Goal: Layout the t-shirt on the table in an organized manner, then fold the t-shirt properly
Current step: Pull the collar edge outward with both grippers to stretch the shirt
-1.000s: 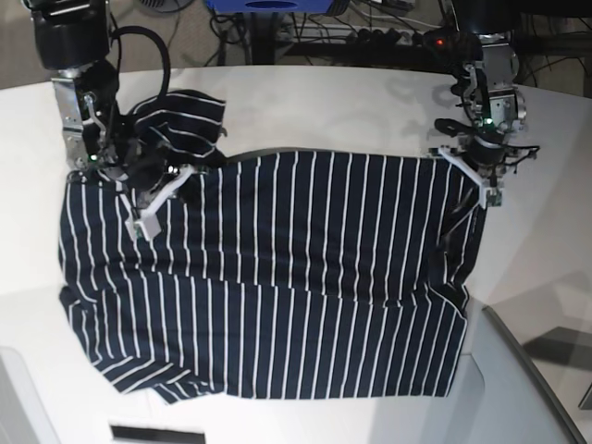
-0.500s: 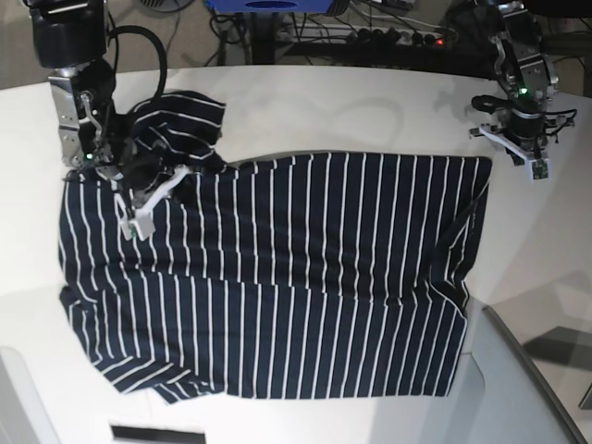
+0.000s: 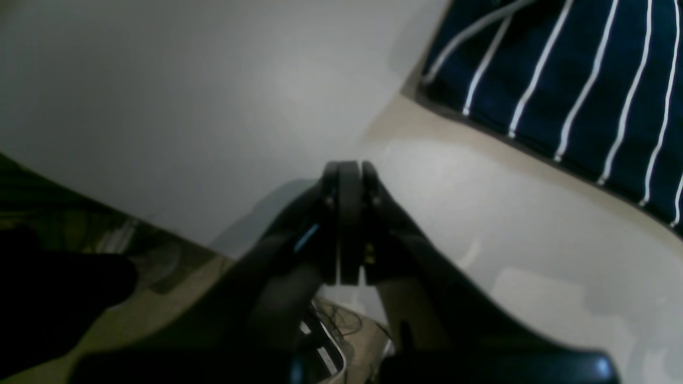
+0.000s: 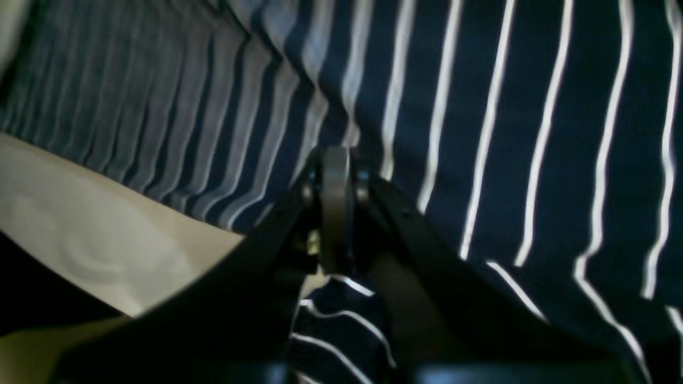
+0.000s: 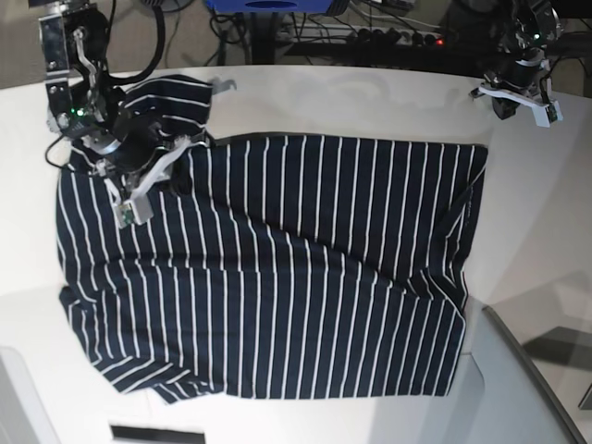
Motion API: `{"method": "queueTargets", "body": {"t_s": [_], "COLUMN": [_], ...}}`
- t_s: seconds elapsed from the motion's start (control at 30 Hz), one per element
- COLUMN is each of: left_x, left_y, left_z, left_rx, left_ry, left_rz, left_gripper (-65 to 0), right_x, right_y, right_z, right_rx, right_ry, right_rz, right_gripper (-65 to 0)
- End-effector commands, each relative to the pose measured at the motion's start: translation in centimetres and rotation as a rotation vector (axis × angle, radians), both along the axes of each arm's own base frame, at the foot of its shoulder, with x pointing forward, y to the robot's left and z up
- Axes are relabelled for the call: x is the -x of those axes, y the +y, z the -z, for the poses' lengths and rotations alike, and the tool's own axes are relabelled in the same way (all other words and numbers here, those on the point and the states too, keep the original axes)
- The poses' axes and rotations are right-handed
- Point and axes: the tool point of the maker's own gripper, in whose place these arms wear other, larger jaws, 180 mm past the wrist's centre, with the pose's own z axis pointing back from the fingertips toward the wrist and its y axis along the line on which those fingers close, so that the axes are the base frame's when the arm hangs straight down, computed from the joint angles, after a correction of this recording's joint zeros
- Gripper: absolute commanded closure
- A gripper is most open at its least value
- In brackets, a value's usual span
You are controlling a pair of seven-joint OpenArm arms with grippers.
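Surroundings, far edge: a blue bin-like object [image 5: 268,5] and a tangle of dark cables [image 5: 370,32] sit on the floor behind the large white smooth table [image 5: 305,97]; none of it reaches the tabletop.
Surroundings, near corner: a grey slanted panel [image 5: 518,379] lies at the lower right of the base view, just beside the garment's hem corner.
Garment: the dark navy short-sleeved t-shirt with thin white stripes [image 5: 268,268] lies spread across the middle of the table, mostly flat, stripes running from far to near.
Garment, left side of base view: one sleeve [image 5: 171,102] is bunched and lifted at the upper left; the lower left corner is rumpled.
Garment, right side of base view: the side edge carries a long fold line [image 5: 467,217].
Right gripper [image 5: 139,180]: it sits on the base view's left, low over the shirt just nearer than the bunched sleeve, wrist tilted towards the shirt body. In its wrist view the fingers [image 4: 335,208] look nearly together, striped cloth directly beneath; whether fabric is pinched cannot be told.
Left gripper [image 5: 518,97]: it is low at the far right corner of the base view, well apart from the shirt's corner, over bare table.
Left gripper state: the jaws are pressed together with nothing between them, as the left wrist view shows [image 3: 344,224]; only a strip of the shirt [image 3: 576,80] appears at that view's upper right.
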Motion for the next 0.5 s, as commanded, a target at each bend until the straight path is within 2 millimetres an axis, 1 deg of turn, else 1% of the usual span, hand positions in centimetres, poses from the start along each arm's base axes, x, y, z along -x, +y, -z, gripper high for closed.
{"method": "queueTargets", "body": {"t_s": [0.0,0.03,0.1,0.13,0.17,0.2,0.23,0.27,0.33,0.4,0.47], "left_x": [-0.5,-0.7,-0.8,-0.9,-1.3,-1.8,-1.9,-2.0,-2.3,-2.6,-3.2], "left_y": [0.3,0.1,-0.2,-0.5,-0.8,-0.9,-0.9,-0.9,-0.9,-1.0,-1.3], "left_z": [-0.8,-0.8,-0.8,-0.8,-0.9,-1.0,-1.0,-0.8,-0.2,0.6,1.4], "left_rx": [-0.011,-0.006,0.001,0.007,0.014,0.017,0.020,0.028,0.042,0.063,0.088], "left_ry": [-0.035,-0.039,-0.043,-0.048,-0.059,-0.069,-0.072,-0.071,-0.068,-0.064,-0.061], "left_rz": [0.009,0.014,0.027,0.039,0.047,0.054,0.054,0.050,0.040,0.024,0.012], "left_gripper": [0.0,-6.6,-23.4,-31.4,-38.0,-42.9,-45.4,-46.6,-45.6,-43.3,-41.0], "right_x": [0.3,0.6,1.2,1.6,2.0,2.3,2.6,2.8,3.1,3.3,3.5], "right_y": [0.0,0.2,0.4,0.5,0.4,0.3,0.0,-0.6,-1.2,-2.2,-3.8], "right_z": [-0.8,-1.2,-1.6,-1.6,-1.4,-1.2,-1.0,-0.8,-0.6,-0.4,-0.3], "right_rx": [-0.006,-0.008,-0.011,-0.012,-0.010,-0.008,-0.005,0.001,0.007,0.017,0.035], "right_ry": [-0.024,-0.031,-0.035,-0.032,-0.023,-0.016,-0.008,0.000,0.009,0.013,0.017], "right_rz": [-0.007,-0.011,-0.016,-0.017,-0.016,-0.015,-0.007,0.007,0.026,0.050,0.090], "right_gripper": [-7.5,-11.9,-21.0,-27.3,-32.9,-37.7,-41.1,-43.2,-42.8,-41.7,-41.1]}}
